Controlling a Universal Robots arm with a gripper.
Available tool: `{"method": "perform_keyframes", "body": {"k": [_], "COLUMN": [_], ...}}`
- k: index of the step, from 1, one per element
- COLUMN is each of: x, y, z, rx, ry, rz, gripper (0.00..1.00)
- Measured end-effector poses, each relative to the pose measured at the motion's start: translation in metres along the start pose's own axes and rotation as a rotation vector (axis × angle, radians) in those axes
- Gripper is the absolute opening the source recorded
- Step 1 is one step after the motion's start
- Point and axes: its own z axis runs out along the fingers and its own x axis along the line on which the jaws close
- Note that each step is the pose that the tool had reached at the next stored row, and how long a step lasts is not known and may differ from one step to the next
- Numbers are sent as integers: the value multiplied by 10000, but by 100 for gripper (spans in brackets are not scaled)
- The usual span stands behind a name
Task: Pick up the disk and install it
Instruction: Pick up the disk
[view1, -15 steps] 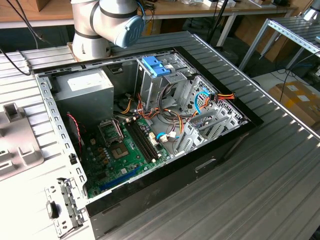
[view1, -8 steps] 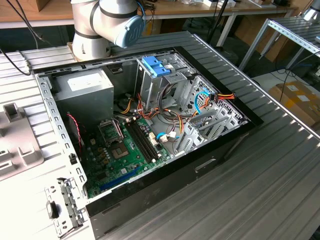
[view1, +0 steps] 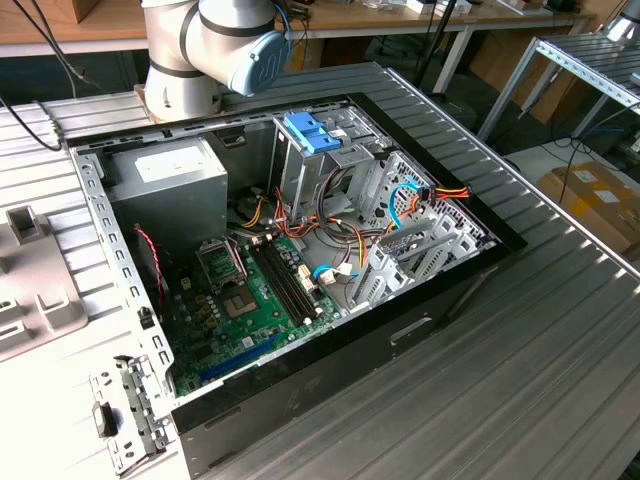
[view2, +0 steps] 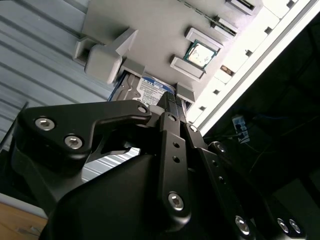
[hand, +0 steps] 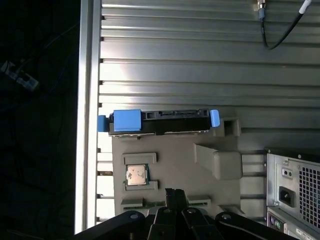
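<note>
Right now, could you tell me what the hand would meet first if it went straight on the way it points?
Probably the grey fixture plate just ahead of the hand in the first wrist view, with the disk beyond it; depth is unclear.

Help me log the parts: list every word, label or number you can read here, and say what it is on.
No print here can be read with certainty.
Sticker on the disk: too small to read.
Sticker on the power supply: blurred.
Markings on the processor chip: too small to read.
Labels on the cardboard box: blurred.
</note>
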Motion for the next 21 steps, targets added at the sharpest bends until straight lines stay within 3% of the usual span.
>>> {"method": "perform_keyframes", "body": {"k": [21], "x": [0], "y": [0], "z": [1], "rx": [-7], "ry": [13], "rz": [-281], "gripper": [11]}}
